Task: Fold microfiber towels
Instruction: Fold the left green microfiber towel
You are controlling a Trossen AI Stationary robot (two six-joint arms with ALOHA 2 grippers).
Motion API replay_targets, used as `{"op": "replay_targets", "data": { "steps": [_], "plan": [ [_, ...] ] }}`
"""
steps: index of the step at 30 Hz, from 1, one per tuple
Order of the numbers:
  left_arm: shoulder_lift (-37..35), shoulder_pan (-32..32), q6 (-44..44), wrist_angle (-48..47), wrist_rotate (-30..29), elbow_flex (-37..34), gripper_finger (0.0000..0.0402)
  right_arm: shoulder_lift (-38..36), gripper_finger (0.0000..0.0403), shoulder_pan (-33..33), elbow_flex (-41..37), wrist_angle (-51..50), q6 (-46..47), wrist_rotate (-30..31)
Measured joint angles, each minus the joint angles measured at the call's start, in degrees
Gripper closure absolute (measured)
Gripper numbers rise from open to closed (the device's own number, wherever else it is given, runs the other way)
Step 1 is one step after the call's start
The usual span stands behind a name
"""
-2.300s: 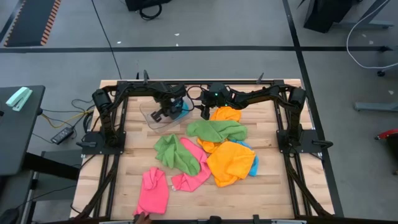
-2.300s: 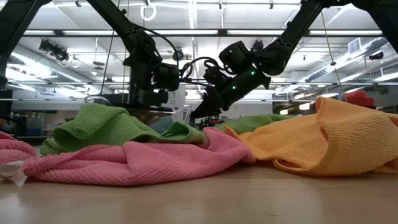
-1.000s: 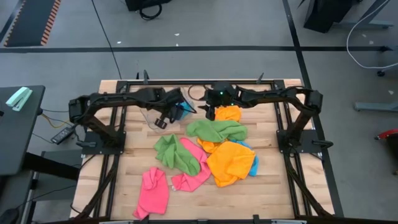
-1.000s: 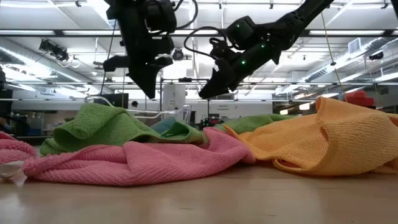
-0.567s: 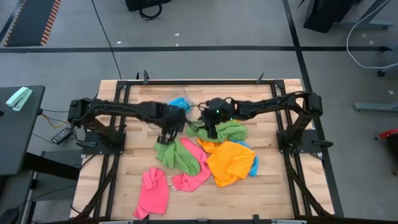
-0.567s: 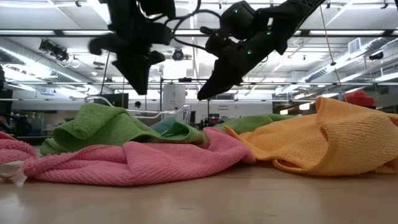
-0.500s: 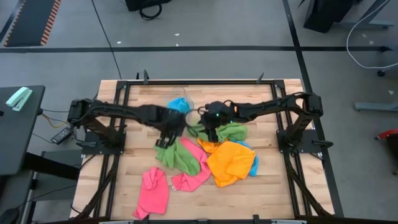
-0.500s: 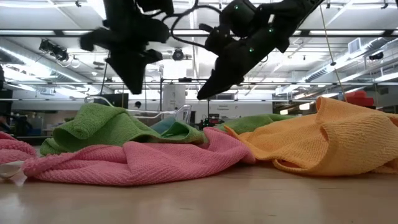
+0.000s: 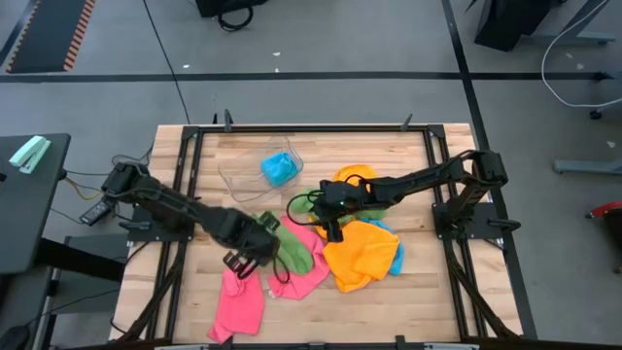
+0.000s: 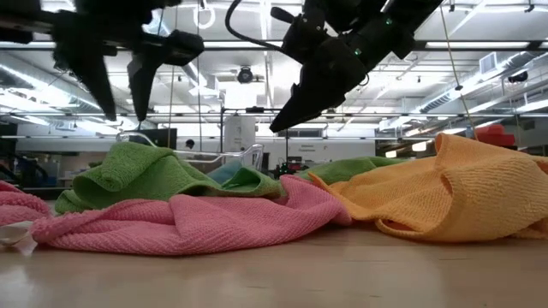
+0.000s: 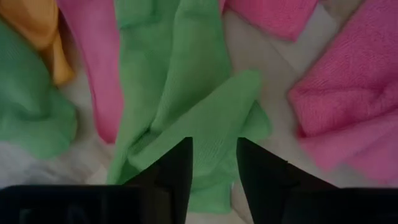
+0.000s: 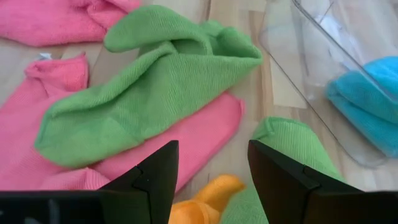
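High view shows you at the reaching step, with no fold begun. Your left pincer (image 9: 240, 261) hangs over the near-left part of the table (image 9: 408, 292), above the edge of the green towel (image 9: 288, 250), its fingers apart and holding nothing. Your right pincer (image 9: 333, 226) hovers mid-table beside the orange towel (image 9: 362, 251), also spread and empty. By my reading, the next move calls for lowering the left pincer onto a free corner of that green cloth and pulling it clear of the heap before flattening it.

The microfiber towels lie crumpled and overlapping: green draped across a pink towel (image 9: 301, 277), a second pink towel (image 9: 238, 304) bunched nearer the front edge, orange over a sliver of blue. One blue towel (image 9: 279, 168) sits in the clear tub (image 9: 233, 178) farther back.
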Motion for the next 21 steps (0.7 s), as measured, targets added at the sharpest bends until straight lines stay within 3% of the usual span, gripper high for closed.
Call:
{"op": "replay_targets", "data": {
  "steps": [8,13,17,21],
  "plan": [
    [0.1,-6.7,2.8,4.3,-9.1,-4.9,0.0249,0.0,0.0201,0.7,0.0,1.2,1.2,0.5],
    [0.1,-9.2,5.6,6.3,-12.1,-7.4,0.0261,0.0,0.0201,0.7,0.0,1.6,1.7,0.5],
    [0.1,-10.2,6.4,9.8,-19.0,-9.1,0.0274,0.1,0.0201,0.8,0.0,2.2,2.0,0.5],
    [0.1,-10.1,6.8,11.4,-19.4,-10.7,0.0287,0.1,0.0201,1.2,0.0,2.4,2.1,0.5]
  ]
}}
